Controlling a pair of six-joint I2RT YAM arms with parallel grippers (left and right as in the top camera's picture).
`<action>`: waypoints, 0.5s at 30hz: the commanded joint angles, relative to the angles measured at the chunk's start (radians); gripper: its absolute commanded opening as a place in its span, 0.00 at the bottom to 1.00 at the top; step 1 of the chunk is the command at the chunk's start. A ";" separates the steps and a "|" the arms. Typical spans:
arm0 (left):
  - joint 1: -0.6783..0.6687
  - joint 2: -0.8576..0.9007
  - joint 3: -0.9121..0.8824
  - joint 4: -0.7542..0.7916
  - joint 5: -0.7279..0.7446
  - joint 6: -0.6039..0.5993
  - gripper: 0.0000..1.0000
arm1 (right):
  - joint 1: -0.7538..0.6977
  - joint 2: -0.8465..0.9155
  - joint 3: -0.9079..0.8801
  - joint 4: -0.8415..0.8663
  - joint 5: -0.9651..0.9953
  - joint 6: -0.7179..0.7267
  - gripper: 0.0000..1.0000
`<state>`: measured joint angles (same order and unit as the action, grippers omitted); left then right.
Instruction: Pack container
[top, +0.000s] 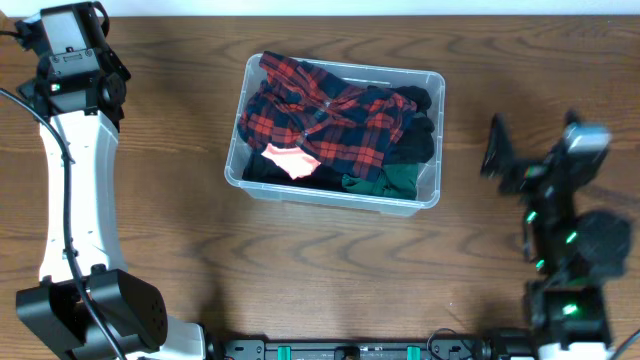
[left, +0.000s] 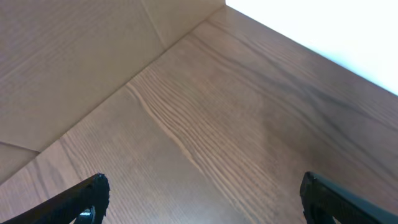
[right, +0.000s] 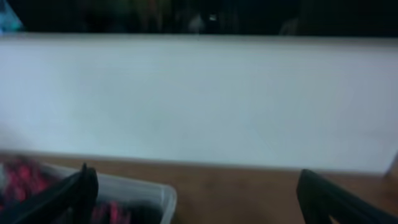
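One wooden table (top: 330, 270) fills the overhead view, its grain running across. Two arms stand at its sides: the left arm (top: 75, 190), with a long white link, reaches up the left edge towards the far corner, and the right arm (top: 570, 230), dark and blurred, sits near the right edge.

Between them, in the far middle of the table, rests the container (top: 340, 68), a clear plastic bin with rounded corners and a rim, well apart from both arms. It is full of clothing. A red-and-black plaid shirt (top: 340, 120) covers most of the top. A black garment (top: 415, 140) lies at the right end, a dark green garment (top: 385, 180) fills the near right corner, and a small pink cloth (top: 290, 160) shows near the front left.

The left gripper (left: 204, 183) hangs over bare wood with its fingers spread wide and nothing between them. The right gripper (right: 196, 180) is likewise spread wide and empty; its wrist view is blurred, with a corner of the container low on the left.
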<state>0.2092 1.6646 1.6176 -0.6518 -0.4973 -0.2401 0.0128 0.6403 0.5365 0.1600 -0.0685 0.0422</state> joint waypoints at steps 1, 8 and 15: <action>0.004 0.002 0.005 -0.003 -0.005 -0.009 0.98 | 0.007 -0.129 -0.212 0.083 -0.037 0.018 0.99; 0.004 0.002 0.005 -0.003 -0.005 -0.009 0.98 | 0.015 -0.356 -0.467 0.154 -0.036 0.014 0.99; 0.004 0.002 0.005 -0.003 -0.005 -0.009 0.98 | 0.021 -0.487 -0.479 0.002 -0.037 -0.002 0.99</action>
<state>0.2092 1.6646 1.6176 -0.6518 -0.4973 -0.2398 0.0250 0.1967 0.0639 0.1921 -0.1005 0.0444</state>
